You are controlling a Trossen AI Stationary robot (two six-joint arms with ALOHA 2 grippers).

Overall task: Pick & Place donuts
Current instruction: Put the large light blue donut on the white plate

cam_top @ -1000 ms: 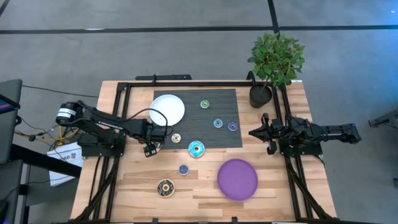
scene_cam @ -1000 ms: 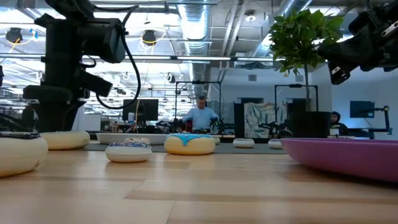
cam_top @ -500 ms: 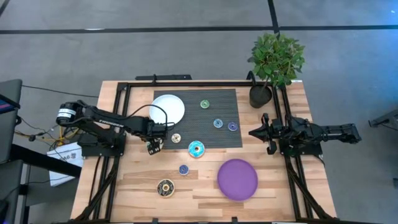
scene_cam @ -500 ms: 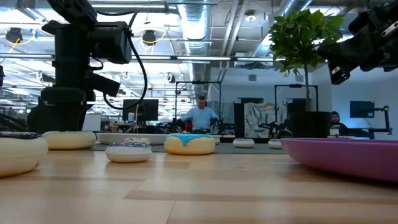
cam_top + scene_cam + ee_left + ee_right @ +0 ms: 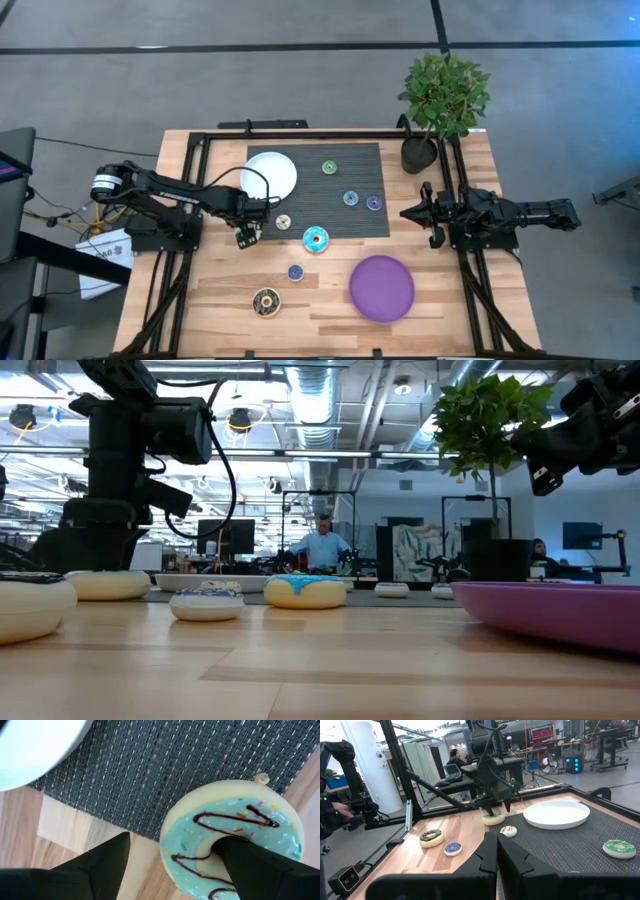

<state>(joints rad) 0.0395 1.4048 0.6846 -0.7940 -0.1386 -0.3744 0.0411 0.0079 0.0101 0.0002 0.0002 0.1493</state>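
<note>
The left tool [image 5: 245,236] is hanging over the near left corner of the dark mat [image 5: 330,215], its fingers spread wide. One finger [image 5: 250,865] is dipping into the hole of a teal donut with brown drizzle [image 5: 225,820], and the other is standing outside the ring over the bare bench [image 5: 320,300]. That donut is lying half on the mat's edge and half on the wood, not pinched.

Just behind it a white plate [image 5: 270,175] is sitting on the mat. A cream donut [image 5: 283,222] is lying just right of the tool, and a larger teal one [image 5: 316,239] is lying at the mat's front edge. A blue donut [image 5: 295,272] and a brown donut [image 5: 266,301] are resting on the wood nearer the front.

Farther right on the mat, a green donut [image 5: 329,168], a blue-green donut [image 5: 350,198] and a purple donut [image 5: 373,203] are lying apart. A purple plate [image 5: 381,287] is sitting on the wood, and a potted plant [image 5: 440,100] is standing at the far right corner. The right tool [image 5: 415,212] is waiting at the right edge, its fingers pressed together and holding nothing.
</note>
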